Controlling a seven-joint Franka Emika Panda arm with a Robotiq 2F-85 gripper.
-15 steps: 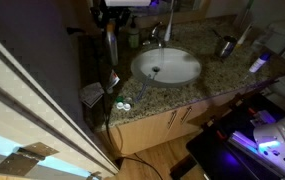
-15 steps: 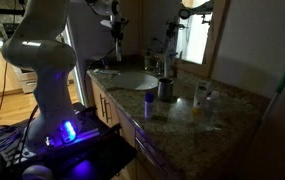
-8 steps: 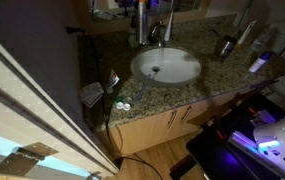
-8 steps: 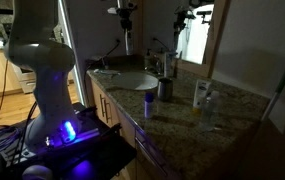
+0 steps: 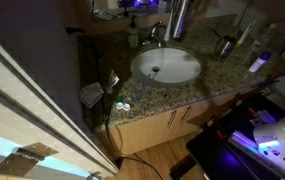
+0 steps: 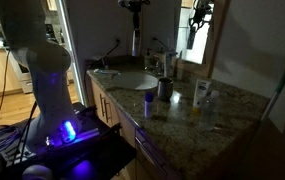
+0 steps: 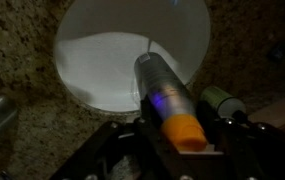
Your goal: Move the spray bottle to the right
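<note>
**Spray bottle held in the air over the sink**

The gripper pinches the spray bottle at its orange head, one finger on each side. The dark body points away from the wrist camera towards the white sink, crossing the basin's right rim.

In an exterior view the gripper sits at the top edge. The spray bottle hangs upright below it, clear of the counter, above the far side of the sink.

In an exterior view the spray bottle shows as a blurred grey shape just right of the faucet. A short green bottle stands left of the faucet. A metal cup stands well to the right on the counter.
</note>
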